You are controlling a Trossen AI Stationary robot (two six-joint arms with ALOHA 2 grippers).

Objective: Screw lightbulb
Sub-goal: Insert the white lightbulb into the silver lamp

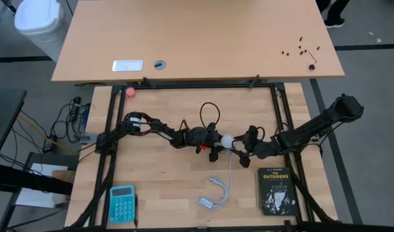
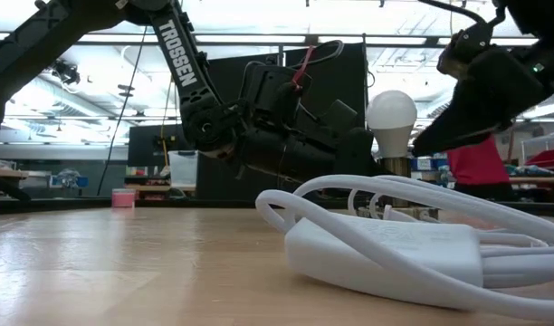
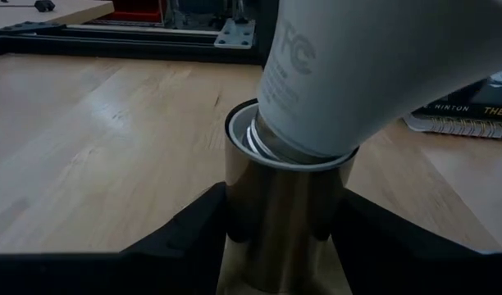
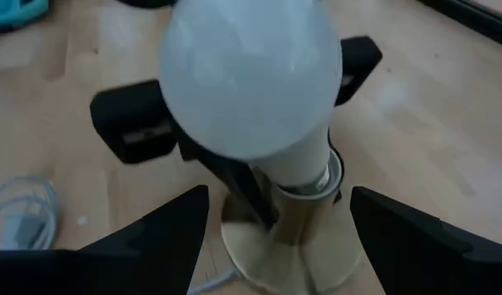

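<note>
A: Where are we on the lightbulb [image 4: 249,82]?

B: It's sitting in the socket [image 3: 288,209] mid-table, base inside the metal collar, but tilted. In the left wrist view the neck leans off to one side and we can see the threaded ring at the collar's mouth. We'd say started, not seated.

A: Left gripper [image 3: 284,238]?

B: Clamped on the socket barrel, one finger each side, pinning it upright on the table. That part is done.

A: Right gripper [image 4: 276,229]?

B: Fingers spread wide, one on each side of the bulb, touching nothing. No grip on the globe right now. In the high view it sits just beside the bulb [image 1: 228,140] on the right arm's side.

A: So what's left?

B: Most of the turning, we think. Bulb needs squaring up in the collar, then the right fingers close on it and twist, probably several regrasps. Can't tell how many threads are engaged.

A: Anything in the way?

B: White cable [image 2: 386,235] runs from near the front edge up to the socket's base; the book is well clear of the socket.
</note>
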